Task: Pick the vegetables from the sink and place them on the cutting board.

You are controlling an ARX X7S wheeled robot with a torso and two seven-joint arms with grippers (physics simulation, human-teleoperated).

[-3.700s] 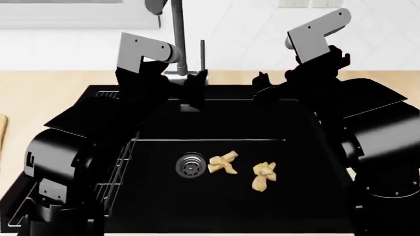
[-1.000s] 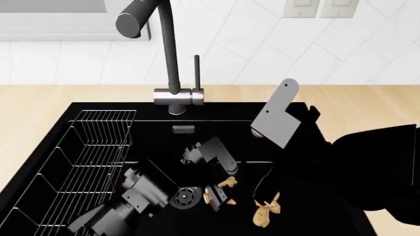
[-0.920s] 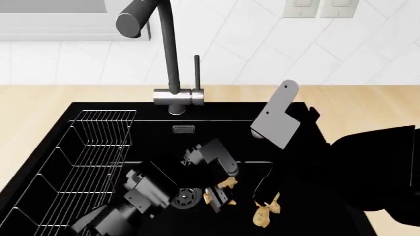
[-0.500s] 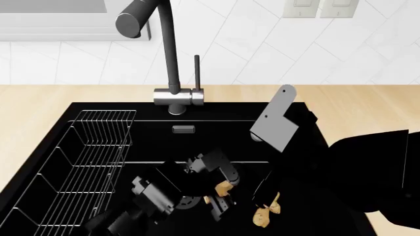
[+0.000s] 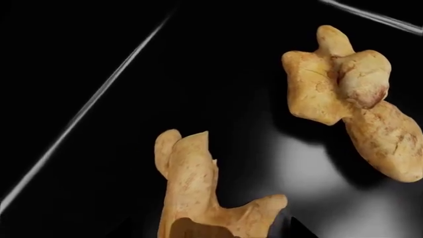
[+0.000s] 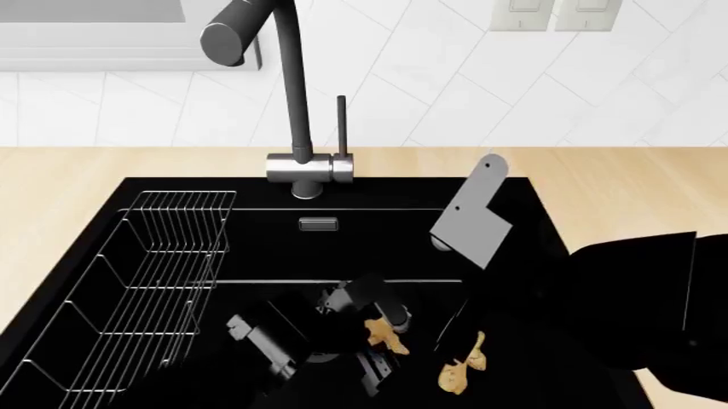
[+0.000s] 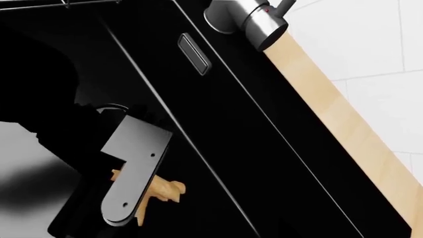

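Note:
Two knobbly tan roots lie on the floor of the black sink [image 6: 387, 230]. My left gripper [image 6: 384, 342] is low in the basin, its fingers standing apart on either side of the left root [image 6: 381, 334]. In the left wrist view this root [image 5: 195, 193] runs off the near edge, and the other root [image 5: 343, 94] lies apart from it. My right gripper [image 6: 455, 339] hangs just above the right root [image 6: 461, 371]; its black jaws are lost against the basin. A root tip [image 7: 165, 191] shows in the right wrist view. The cutting board is out of view.
A tall dark faucet [image 6: 298, 102] stands at the sink's back rim, and its steel base [image 7: 254, 22] shows in the right wrist view. A wire rack [image 6: 148, 273] fills the sink's left part. Light wooden countertop [image 6: 57, 187] surrounds the basin.
My left arm has sunk lower toward the near side of the basin, its fingers still either side of the left root. My right arm has drifted slightly lower over the right root.

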